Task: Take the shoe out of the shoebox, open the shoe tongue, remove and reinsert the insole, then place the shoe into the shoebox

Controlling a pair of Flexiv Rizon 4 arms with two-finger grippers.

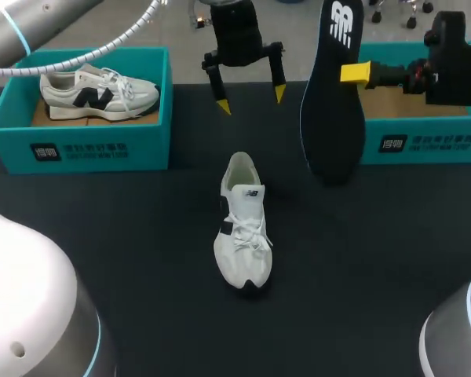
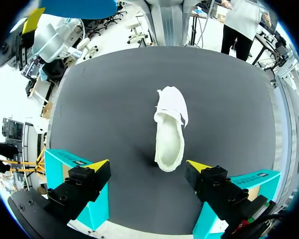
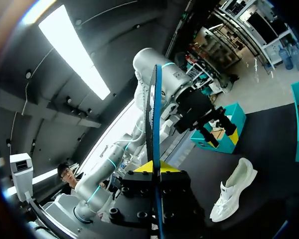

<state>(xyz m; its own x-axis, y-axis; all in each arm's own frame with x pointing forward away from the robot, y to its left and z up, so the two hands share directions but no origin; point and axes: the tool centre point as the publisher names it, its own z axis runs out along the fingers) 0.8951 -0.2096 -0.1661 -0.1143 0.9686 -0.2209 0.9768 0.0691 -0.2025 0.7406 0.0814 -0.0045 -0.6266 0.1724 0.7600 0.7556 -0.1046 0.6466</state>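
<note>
L fingers (image 1: 220, 100) hang released, yellow tips spread wide w/ nothing between them, above the far side of the worktop (image 1: 361, 267) at 12 o'clock from the shoe (image 1: 243, 228). R fingers (image 1: 355, 73) are clenched on the insole (image 1: 334, 110). You've got it upright and off the worktop, at approx 2 o'clock from the shoe and in front of the R shoebox (image 1: 424, 143).

The white shoe sits on its sole mid-worktop, toe toward 6 o'clock, heel toward 12, laces up. L shoebox (image 1: 78, 145), teal, is at 10 o'clock from it, w/ a second shoe (image 1: 98, 90) inside, toe toward 3 o'clock. R shoebox, also teal, is at 2 o'clock, partly hidden behind the insole.

From your L wrist cam, the shoe (image 2: 169, 134) lies ahead of the L fingers (image 2: 89, 179), heel end nearest, lined up w/ the gap between the tips and apart from both. A teal shoebox sits beside each finger.

From your R wrist cam, the insole (image 3: 152, 114) shows edge-on, rising from between the R fingers (image 3: 147, 168), one finger pressed to each face. The shoe (image 3: 234, 191) lies on the worktop off to one side, and the L fingers hang beyond it near the L shoebox (image 3: 224, 137).
</note>
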